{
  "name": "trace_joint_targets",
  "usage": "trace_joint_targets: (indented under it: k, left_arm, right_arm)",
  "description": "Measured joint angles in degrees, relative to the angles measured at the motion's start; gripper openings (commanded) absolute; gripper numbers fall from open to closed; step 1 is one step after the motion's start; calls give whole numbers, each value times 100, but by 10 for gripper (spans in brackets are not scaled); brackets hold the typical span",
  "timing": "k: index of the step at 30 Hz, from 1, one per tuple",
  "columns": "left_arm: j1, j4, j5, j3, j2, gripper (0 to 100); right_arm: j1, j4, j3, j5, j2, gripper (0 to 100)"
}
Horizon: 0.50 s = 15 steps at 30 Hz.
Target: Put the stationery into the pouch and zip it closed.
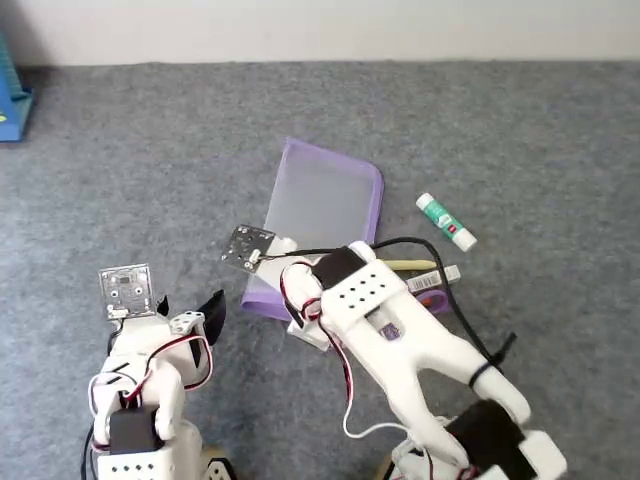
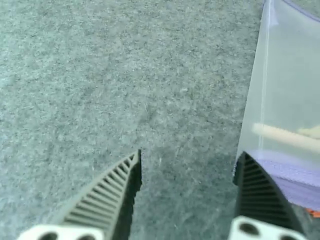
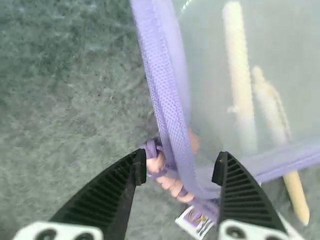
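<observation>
Right gripper point(image 3: 182, 157) is nearer: fingers wide, straddling the pouch point(image 3: 167, 100) rim at its knotted pull point(image 3: 161, 170) — rim runs lengthwise away from the tips. Left gripper point(image 2: 190, 157) also wide, just beside the pouch corner. Glue stick point(image 1: 445, 221) still outside.

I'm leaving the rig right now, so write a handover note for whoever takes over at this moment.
Left gripper: open, above the grey carpet, beside a corner of the translucent purple zip pouch.
Right gripper: open, one finger on each side of the pouch's purple edge, at the purple pull cord.
Done: two cream pencil-like sticks show through the pouch wall, but one end pokes out past the edge.
Left: the green-and-white glue stick lies on the carpet, apart from the pouch. It probably needs putting in and the poking stick pushing inside before the pouch is zipped closed.
</observation>
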Motion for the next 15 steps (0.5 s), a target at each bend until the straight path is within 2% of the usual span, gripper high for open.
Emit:
trace_joint_targets:
  k: [9, 15]
  left_arm:
    - [0, 0, 0, 0, 0, 294]
    - [0, 0, 0, 0, 0, 294]
  right_arm:
    - [422, -738, -9, 510, 589, 220]
    - [501, -862, -123, 598, 589, 66]
